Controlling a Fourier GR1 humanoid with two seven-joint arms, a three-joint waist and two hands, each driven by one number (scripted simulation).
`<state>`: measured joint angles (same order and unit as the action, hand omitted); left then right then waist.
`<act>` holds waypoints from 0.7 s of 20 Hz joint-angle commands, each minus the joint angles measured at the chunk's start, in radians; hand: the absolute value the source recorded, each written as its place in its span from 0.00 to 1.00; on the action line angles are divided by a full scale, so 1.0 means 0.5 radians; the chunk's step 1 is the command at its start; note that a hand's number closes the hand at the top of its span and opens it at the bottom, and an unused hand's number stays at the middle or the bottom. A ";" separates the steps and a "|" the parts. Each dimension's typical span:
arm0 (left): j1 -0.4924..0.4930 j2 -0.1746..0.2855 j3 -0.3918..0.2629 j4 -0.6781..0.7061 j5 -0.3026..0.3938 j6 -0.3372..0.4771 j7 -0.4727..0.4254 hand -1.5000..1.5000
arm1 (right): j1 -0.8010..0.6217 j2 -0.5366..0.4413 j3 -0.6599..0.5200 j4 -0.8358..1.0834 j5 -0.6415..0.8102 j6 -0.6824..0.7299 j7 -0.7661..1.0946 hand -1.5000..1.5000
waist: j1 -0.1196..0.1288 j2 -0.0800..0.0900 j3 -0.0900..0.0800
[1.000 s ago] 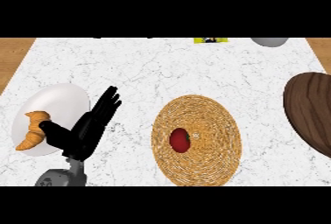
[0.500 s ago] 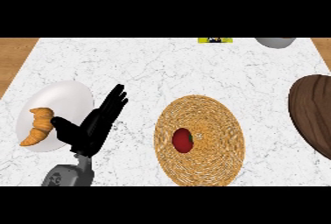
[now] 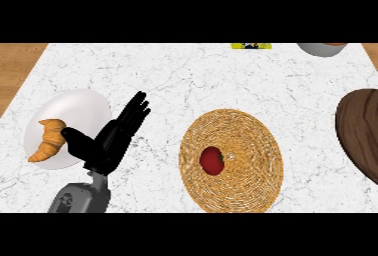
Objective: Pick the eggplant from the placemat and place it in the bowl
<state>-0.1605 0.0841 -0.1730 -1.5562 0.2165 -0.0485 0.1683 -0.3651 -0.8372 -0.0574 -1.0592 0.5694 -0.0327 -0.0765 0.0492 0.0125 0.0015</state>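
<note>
A dark red, rounded vegetable (image 3: 212,160) with a small pale spot beside it lies left of centre on the round woven placemat (image 3: 247,130); it looks red rather than purple. A dark brown wooden bowl (image 3: 362,132) is cut off by the right edge. My left hand (image 3: 107,142) stands open to the left of the placemat, fingers straight and pointing up and right, thumb out toward the plate. It touches nothing and holds nothing. My right hand does not show.
A white plate (image 3: 77,107) with a croissant (image 3: 46,141) lies at the left, partly behind my left hand. A grey bowl (image 3: 322,48) and a yellow-green item (image 3: 251,46) sit at the counter's far edge. Wood floor shows past the counter's left edge.
My left hand has drifted slightly up and to the right, staying open. The red vegetable, placemat and plate have not moved on the counter.
</note>
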 commanded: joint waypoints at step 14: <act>0.092 0.052 0.120 0.002 0.023 -0.009 -0.042 0.50 | -0.327 0.329 -0.813 0.730 -0.968 0.304 -0.998 0.00 | -0.150 -0.044 0.003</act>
<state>-0.1360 0.0988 -0.1343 -1.5445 0.2228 -0.0585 0.1517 -0.5631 -0.6937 -0.3434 -0.6791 0.2417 0.0451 -0.4606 0.0030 0.0005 0.0035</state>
